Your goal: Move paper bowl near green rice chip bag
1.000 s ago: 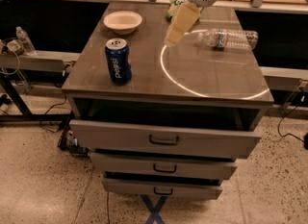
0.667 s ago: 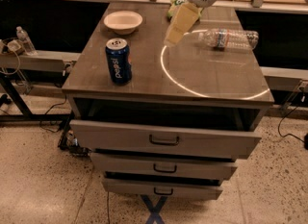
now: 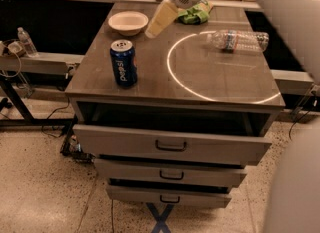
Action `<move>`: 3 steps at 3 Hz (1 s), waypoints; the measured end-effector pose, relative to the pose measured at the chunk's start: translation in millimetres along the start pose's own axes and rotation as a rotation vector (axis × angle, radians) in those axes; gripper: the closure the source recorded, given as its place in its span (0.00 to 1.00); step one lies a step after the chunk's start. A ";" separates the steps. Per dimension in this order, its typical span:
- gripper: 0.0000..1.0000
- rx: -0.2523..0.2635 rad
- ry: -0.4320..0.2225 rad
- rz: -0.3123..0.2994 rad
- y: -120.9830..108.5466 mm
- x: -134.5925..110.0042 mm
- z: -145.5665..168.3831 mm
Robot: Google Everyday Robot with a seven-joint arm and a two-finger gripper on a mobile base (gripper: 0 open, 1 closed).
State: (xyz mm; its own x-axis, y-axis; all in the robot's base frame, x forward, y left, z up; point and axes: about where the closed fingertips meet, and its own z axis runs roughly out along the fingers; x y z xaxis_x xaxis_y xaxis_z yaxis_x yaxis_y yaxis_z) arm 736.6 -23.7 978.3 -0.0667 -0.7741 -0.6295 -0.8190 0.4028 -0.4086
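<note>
Hovering between bowl (image 3: 128, 22) and bag (image 3: 196, 13), our gripper (image 3: 151, 33) is nearer the bowl; whether it's apart or together, we can't make out.

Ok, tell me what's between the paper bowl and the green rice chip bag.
In the camera view, only the gripper comes between the paper bowl and the green rice chip bag, close beside the bowl's rim.
</note>
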 end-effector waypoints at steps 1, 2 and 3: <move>0.00 -0.004 -0.080 0.045 -25.9 -19.8 51.1; 0.00 -0.038 -0.139 0.131 -36.2 -37.7 105.0; 0.00 -0.089 -0.156 0.202 -28.6 -49.7 146.6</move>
State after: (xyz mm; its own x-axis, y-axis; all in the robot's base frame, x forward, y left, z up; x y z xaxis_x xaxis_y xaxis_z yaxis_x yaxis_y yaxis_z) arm 846.9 74.9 924.4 -0.1509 -0.5951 -0.7894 -0.8451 0.4919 -0.2093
